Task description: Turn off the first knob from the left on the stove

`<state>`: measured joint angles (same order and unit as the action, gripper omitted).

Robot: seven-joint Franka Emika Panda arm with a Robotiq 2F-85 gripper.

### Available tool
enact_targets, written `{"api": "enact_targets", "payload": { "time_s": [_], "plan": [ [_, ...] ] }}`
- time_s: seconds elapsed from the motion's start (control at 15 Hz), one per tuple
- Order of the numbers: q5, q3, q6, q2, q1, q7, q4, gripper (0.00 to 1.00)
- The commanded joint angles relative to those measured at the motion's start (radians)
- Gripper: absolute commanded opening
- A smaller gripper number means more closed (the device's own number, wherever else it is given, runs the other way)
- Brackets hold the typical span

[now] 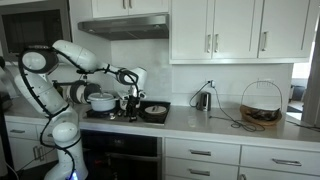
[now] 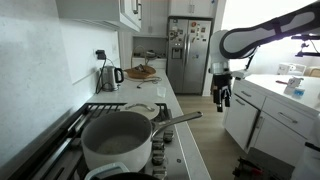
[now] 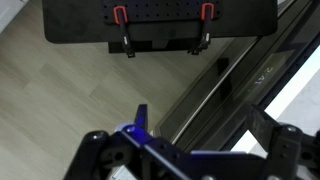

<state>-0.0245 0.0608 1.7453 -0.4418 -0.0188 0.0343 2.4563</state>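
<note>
Wrist view looks straight down: my claw point(image 3: 190, 150) is spread wide, with one finger point(image 3: 95, 152) low at one side and its partner at the opposite side. Nothing lies between them but wooden floor point(image 3: 70, 95) and the dark oven front. The stove point(image 3: 235, 80) shows there only as a dark, glossy front running slantwise across the claw's gap, near it and not touching. A black perforated plate point(image 3: 160, 20) with two red clamps sits at the top of that picture.

In an exterior view my claw point(image 1: 131, 107) hangs pointing down at the front edge of the desk point(image 1: 205, 122), in front of the stove point(image 1: 120, 150), whose dark oven front fills the space below the cooktop. A grey pot point(image 1: 101, 100) and a white pan point(image 1: 154, 111) stand on the cooktop behind the claw. The knobs stand in a row along the cooktop's front edge, but I cannot tell which one the claw is nearest.

In an exterior view along the desk point(image 2: 168, 95), the claw point(image 2: 222, 100) hangs beyond the front edge over the aisle. The stove point(image 2: 60, 135) and the pot point(image 2: 117, 143) are at the desk's near end. Open floor lies under the claw, and a white cabinet block point(image 2: 275, 110) bounds the aisle's other side. A kettle point(image 2: 108, 77) stands farther along the desk by the wall edge.
</note>
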Motion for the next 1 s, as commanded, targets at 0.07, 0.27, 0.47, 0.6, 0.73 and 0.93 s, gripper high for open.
{"api": "enact_targets", "payload": {
  "time_s": [0.07,0.27,0.47,0.6,0.73,0.93],
  "plan": [
    [0.006,-0.067,-0.036,0.048,0.049,0.015,-0.053,1.0],
    [0.006,-0.125,-0.05,0.081,0.103,0.023,-0.093,1.0],
    [0.008,-0.178,-0.076,0.122,0.154,0.027,-0.144,1.0],
    [0.009,-0.203,-0.117,0.15,0.18,0.035,-0.182,1.0],
    [0.01,-0.221,-0.181,0.174,0.199,0.043,-0.219,1.0],
    [-0.002,-0.238,-0.277,0.192,0.221,0.058,-0.258,1.0]
  ]
}}
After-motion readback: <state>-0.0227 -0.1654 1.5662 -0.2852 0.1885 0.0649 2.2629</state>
